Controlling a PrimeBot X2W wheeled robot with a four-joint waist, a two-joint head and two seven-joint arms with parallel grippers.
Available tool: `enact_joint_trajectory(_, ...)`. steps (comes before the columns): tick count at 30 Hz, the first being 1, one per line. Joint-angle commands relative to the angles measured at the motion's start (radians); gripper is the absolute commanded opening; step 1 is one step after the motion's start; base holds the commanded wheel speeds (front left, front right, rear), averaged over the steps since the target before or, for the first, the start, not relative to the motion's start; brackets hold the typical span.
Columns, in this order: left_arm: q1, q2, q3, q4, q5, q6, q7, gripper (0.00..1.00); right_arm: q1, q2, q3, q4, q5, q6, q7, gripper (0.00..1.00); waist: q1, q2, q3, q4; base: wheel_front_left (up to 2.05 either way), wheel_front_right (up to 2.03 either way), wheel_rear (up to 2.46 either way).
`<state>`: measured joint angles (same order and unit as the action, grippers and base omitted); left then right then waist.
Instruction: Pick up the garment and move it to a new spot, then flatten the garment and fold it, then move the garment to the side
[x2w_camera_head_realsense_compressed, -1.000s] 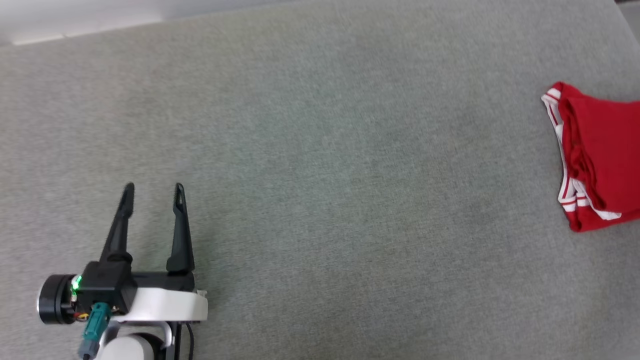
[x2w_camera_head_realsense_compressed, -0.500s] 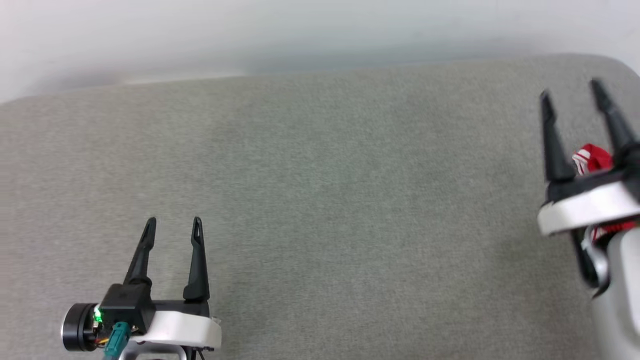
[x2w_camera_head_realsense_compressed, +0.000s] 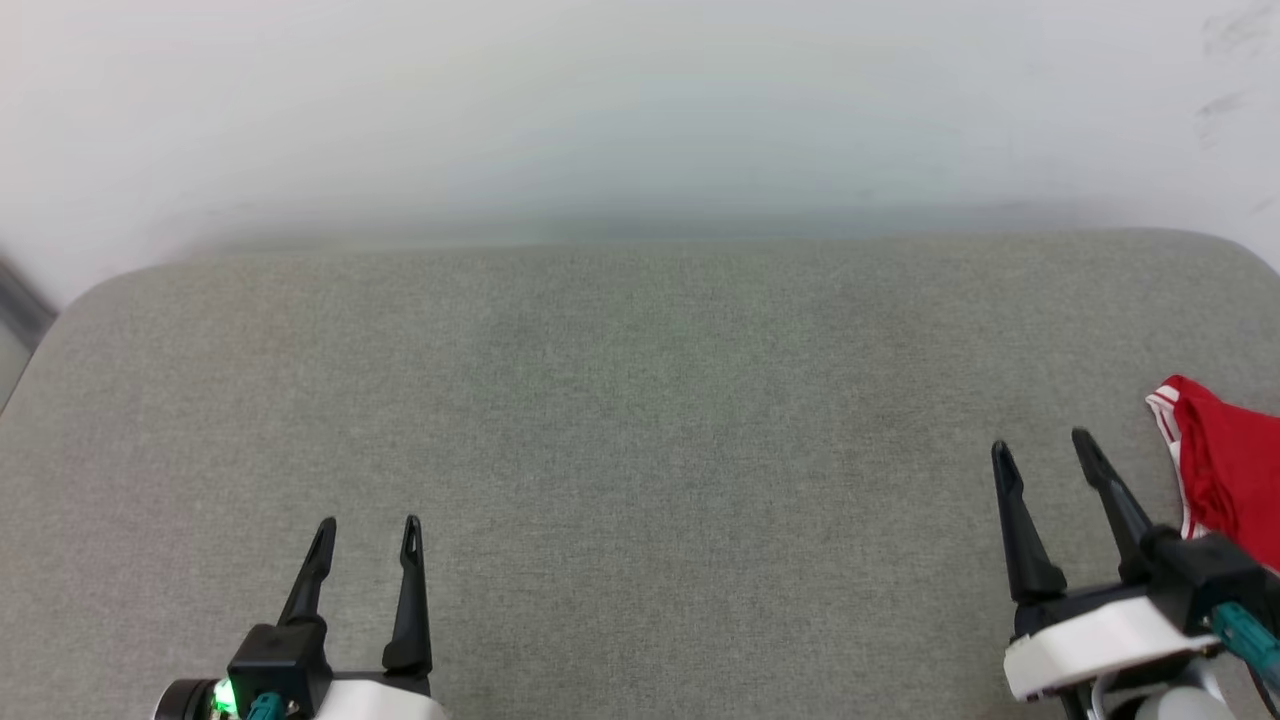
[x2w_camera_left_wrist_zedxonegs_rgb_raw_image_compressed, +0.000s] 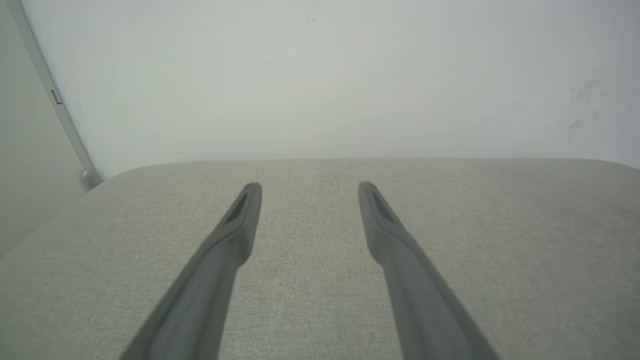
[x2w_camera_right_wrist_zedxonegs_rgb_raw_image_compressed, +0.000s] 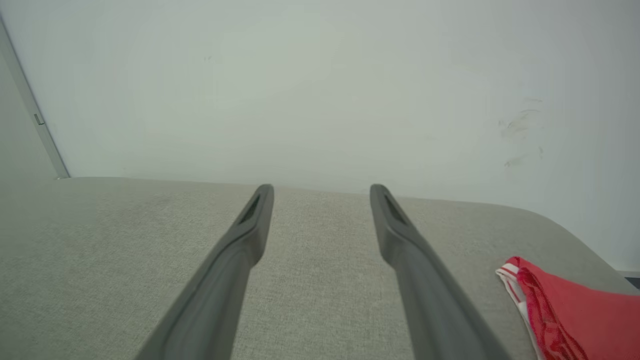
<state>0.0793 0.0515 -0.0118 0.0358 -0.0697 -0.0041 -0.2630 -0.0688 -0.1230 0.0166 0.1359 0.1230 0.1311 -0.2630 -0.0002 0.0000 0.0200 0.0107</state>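
Left gripper (x2w_camera_left_wrist_zedxonegs_rgb_raw_image_compressed: 309, 186): you see its two dark fingers (x2w_camera_left_wrist_zedxonegs_rgb_raw_image_compressed: 220, 270) spread wide, with bare fabric showing between them.
Pad: a grey fabric pad (x2w_camera_left_wrist_zedxonegs_rgb_raw_image_compressed: 525, 240) lies under and ahead of your fingers.
Wall: a pale wall (x2w_camera_left_wrist_zedxonegs_rgb_raw_image_compressed: 320, 75) rises just beyond the fingertips.
Marks: faint smudges (x2w_camera_left_wrist_zedxonegs_rgb_raw_image_compressed: 582, 92) up to the fingers' right.
Strip: a grey strip (x2w_camera_left_wrist_zedxonegs_rgb_raw_image_compressed: 60, 105) slants far left.

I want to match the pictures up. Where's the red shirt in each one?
Head view: shirt at the right edge, just right of the right gripper.
Right wrist view: shirt in the bottom right corner, on the cushion.
Left wrist view: cushion and wall ahead of the left gripper.
Shared landmark: scuff marks on the wall, upper right in all three.
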Motion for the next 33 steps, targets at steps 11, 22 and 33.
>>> enact_joint_trajectory(11, 0.036, -0.002, 0.005, 0.024, -0.028, 0.008, -0.002, 1.0, 0.122, 0.05, -0.045, -0.063, 0.004, -0.001, -0.002, 1.0, 0.0002, 0.0, -0.023, -0.012, 0.0, 0.0, 0.0)
enact_joint_trajectory(22, 0.03, -0.002, 0.013, 0.069, -0.098, -0.001, 0.021, 0.0, 0.114, 0.052, -0.042, -0.027, 0.069, 0.0, 0.015, 0.0, 0.0002, 0.0, -0.022, -0.012, 0.0, 0.0, 0.0)
enact_joint_trajectory(33, -0.003, -0.001, 0.03, 0.088, -0.316, -0.02, 0.073, 0.0, 0.088, 0.05, -0.051, -0.006, 0.288, 0.0, 0.066, 0.0, 0.0002, 0.0, -0.021, -0.011, 0.0, 0.0, 0.0)
